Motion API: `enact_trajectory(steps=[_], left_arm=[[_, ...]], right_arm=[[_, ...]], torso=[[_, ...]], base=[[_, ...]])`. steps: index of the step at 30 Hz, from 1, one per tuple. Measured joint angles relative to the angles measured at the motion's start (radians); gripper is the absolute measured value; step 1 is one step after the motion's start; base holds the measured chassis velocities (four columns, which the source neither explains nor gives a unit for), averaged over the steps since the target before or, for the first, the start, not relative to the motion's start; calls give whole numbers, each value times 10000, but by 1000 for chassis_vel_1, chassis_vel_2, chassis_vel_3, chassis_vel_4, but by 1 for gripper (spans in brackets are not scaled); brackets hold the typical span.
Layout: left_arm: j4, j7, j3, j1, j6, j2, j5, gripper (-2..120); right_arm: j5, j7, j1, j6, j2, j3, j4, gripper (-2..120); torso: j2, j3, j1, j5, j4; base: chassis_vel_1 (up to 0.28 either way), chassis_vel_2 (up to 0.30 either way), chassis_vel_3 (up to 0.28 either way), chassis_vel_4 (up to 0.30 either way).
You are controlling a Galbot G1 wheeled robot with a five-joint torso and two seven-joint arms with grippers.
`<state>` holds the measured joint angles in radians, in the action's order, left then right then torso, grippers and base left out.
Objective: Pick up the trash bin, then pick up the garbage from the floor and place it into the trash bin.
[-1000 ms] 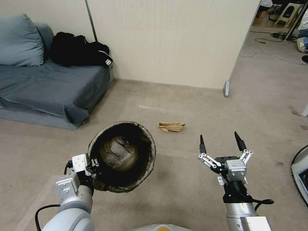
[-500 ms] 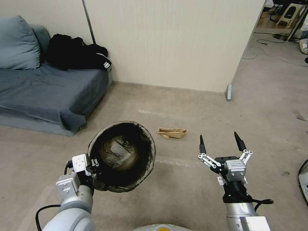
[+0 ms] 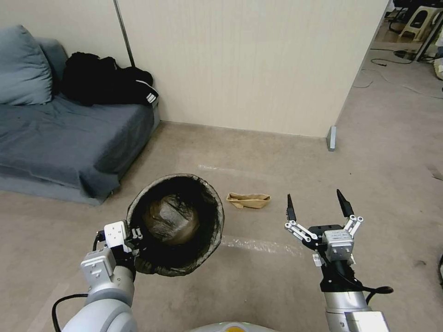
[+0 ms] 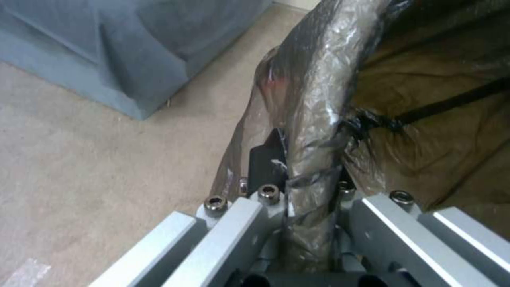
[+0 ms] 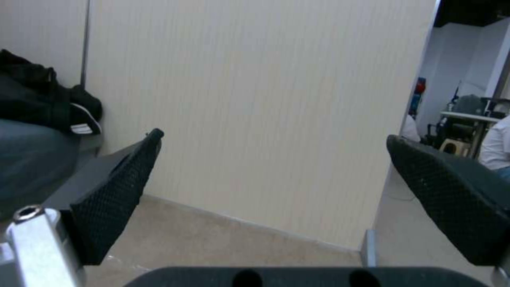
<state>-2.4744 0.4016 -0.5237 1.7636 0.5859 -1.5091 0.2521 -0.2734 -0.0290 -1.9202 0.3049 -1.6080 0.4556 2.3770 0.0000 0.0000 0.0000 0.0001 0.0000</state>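
Left arm holding, right arm free and open.
The left gripper (image 3: 134, 237) sits low on the robot's left, its arm bent up from below, fingers clamped on the bag-covered rim of the trash bin (image 3: 212, 240) and holding it off the floor; in the left wrist view the rim (image 4: 313, 131) runs straight between the closed jaws. The right gripper (image 3: 318, 206) is raised on the robot's right, wrist upright, its two black fingers (image 5: 114, 199) spread wide and pointing forward, holding nothing.
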Motion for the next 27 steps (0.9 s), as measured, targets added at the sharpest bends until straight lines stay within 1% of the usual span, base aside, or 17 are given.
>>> enact_trajectory(steps=[13, 21, 27], left_arm=[[22, -3, 72, -12, -11, -17, -58, 0], [25, -6, 71, -11, -44, 4, -64, 0], [40, -6, 68, 1, -58, 53, -63, 0]], right_arm=[[-28, 14, 2, 2, 0, -10, -12, 100], [-26, 69, -5, 53, 0, -15, -68, 100], [161, 359, -14, 435, 0, -9, -154, 100]], torso=[[0, 0, -1, -1, -1], [0, 0, 0, -1, 0], [0, 0, 0, -1, 0]], base=[[-88, 91, 68, -85], [-95, 87, 104, -86], [-46, 79, 58, -64]])
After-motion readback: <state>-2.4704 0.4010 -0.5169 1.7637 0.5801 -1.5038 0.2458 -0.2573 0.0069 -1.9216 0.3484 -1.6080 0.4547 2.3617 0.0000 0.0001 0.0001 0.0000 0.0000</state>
